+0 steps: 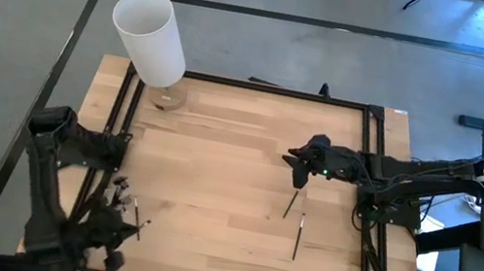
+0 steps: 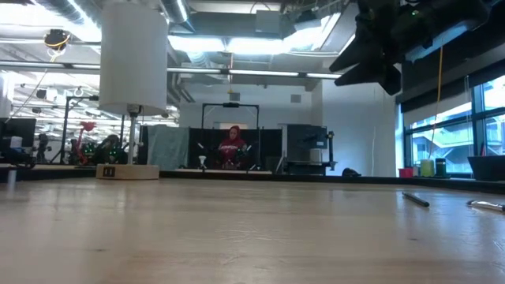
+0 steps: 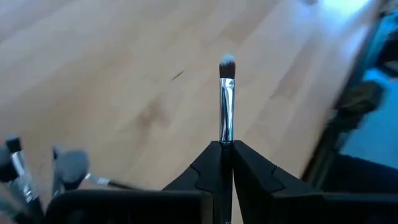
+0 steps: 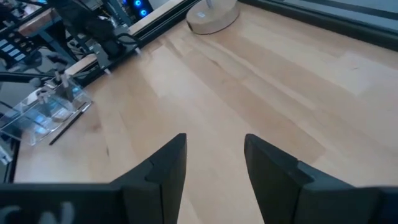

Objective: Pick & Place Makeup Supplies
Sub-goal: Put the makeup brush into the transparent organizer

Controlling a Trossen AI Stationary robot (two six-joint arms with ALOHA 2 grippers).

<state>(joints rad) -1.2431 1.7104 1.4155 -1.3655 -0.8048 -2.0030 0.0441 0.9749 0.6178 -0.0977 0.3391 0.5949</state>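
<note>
My left gripper [image 3: 226, 144] is at the table's near left corner [image 1: 126, 227], shut on one makeup brush [image 3: 226, 102] with a silver ferrule and a small bristle tip. Several more brushes [image 3: 18, 171] stand beside it in a clear holder [image 4: 46, 115]. Two dark brushes [image 1: 291, 203] [image 1: 298, 236] lie flat on the wood right of the middle; the low view shows them too [image 2: 416, 199]. My right gripper [image 1: 301, 163] hovers open above the table just beyond them, with nothing between its fingers [image 4: 214, 162]. My left gripper pinches the brush between its two fingertips, just behind the silver ferrule [image 3: 226, 138]. The brush runs along the fingers, and its ferrule and bristle head [image 3: 227, 64] stick out past them. It is lifted clear of the table; the handle is hidden behind the fingers.
A tall white cylinder [image 1: 150, 36] stands on a round wooden base [image 1: 167, 98] at the far left corner. A black frame rail [image 1: 370, 167] borders the table. Bare wood [image 1: 216, 171] lies between the two arms.
</note>
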